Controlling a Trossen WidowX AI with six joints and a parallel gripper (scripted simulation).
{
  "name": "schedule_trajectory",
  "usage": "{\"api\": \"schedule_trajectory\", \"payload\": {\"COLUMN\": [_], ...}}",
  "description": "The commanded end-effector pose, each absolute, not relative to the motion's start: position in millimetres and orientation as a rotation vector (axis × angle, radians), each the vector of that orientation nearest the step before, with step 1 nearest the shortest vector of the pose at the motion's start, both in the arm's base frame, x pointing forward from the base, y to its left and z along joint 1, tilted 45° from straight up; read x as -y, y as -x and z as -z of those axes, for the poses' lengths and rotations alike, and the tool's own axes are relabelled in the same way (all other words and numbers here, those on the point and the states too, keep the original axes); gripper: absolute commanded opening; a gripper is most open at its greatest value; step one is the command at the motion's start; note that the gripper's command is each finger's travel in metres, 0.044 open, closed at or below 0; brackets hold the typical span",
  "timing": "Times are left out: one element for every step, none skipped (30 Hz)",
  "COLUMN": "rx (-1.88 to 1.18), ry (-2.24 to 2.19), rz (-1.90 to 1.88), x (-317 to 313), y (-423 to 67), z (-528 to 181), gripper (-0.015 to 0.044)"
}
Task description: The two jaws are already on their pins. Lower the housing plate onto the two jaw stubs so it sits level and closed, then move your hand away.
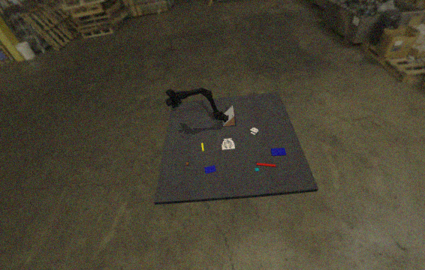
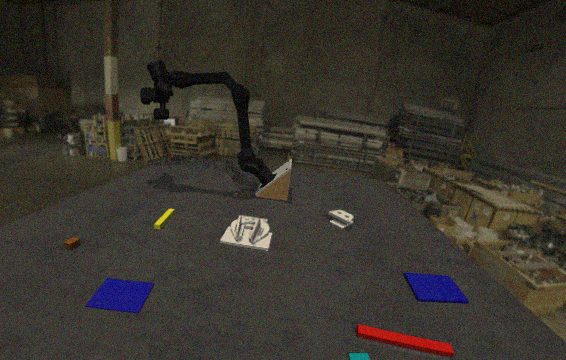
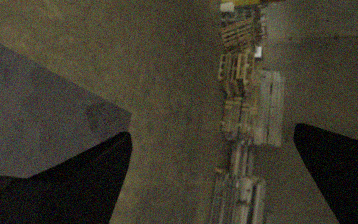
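Note:
The white base (image 1: 224,148) (image 2: 233,241) lies flat near the middle of the mat. Two upright jaw-like parts stand on it, with a rounded piece around them; the pins are too small to make out. A small white piece with two dark holes, seemingly the housing plate (image 1: 254,130) (image 2: 341,216), is apart from the base, to its right, over another white part. My gripper (image 3: 212,135) is open and empty. It is high over the mat's far left, well away from both white parts. Neither white part shows in the wrist view.
A yellow bar (image 1: 203,147) (image 2: 164,219) and an orange block (image 1: 187,163) (image 2: 72,243) lie left. Blue squares (image 2: 121,295) (image 2: 436,288) lie front left and right. A red bar (image 1: 266,165) (image 2: 405,340) and teal piece (image 1: 257,169) lie front right. The arm's wedge mount (image 2: 279,188) stands behind.

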State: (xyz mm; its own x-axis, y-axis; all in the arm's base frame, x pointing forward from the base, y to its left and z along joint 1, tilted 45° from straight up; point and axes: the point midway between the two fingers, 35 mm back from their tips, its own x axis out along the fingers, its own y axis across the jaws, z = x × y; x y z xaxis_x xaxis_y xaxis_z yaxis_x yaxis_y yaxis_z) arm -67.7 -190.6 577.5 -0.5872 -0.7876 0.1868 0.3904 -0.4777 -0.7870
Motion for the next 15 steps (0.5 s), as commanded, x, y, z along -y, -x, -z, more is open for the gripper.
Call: {"api": "schedule_trajectory", "payload": {"rx": [-0.969,-0.972,-0.974,-0.976,-0.978,-0.980,-0.985,-0.991,-0.996,-1.002,-1.007,-1.007,-1.006,-1.006,-1.005], "ry": [0.734,0.744,0.754,0.764,0.774,0.784,0.789,0.794,0.800,0.805,0.811,0.822,0.834,0.846,0.858], "rz": [1.973,1.943,1.914,1.884,1.854,1.824,1.797,1.771,1.744,1.717,1.690,1.662,1.634,1.606,1.578], "x": [218.1,221.7,225.1,228.4,231.6,234.6,239.5,244.1,248.6,252.9,257.0,258.8,260.6,262.1,263.5], "y": [43.8,38.3,32.6,26.9,21.0,15.0,8.7,2.3,-4.3,-11.0,-17.8,-24.3,-31.0,-37.8,-44.7], "z": [-565.2,-563.1,-560.9,-558.7,-556.4,-554.1,-551.3,-548.4,-545.4,-542.4,-539.3,-537.2,-535.0,-532.8,-530.6], "gripper": [0.0440,0.0440,0.0440,0.0440,0.0440,0.0440,0.0440,0.0440,0.0440,0.0440,0.0440,0.0440,0.0440,0.0440,0.0440]}}
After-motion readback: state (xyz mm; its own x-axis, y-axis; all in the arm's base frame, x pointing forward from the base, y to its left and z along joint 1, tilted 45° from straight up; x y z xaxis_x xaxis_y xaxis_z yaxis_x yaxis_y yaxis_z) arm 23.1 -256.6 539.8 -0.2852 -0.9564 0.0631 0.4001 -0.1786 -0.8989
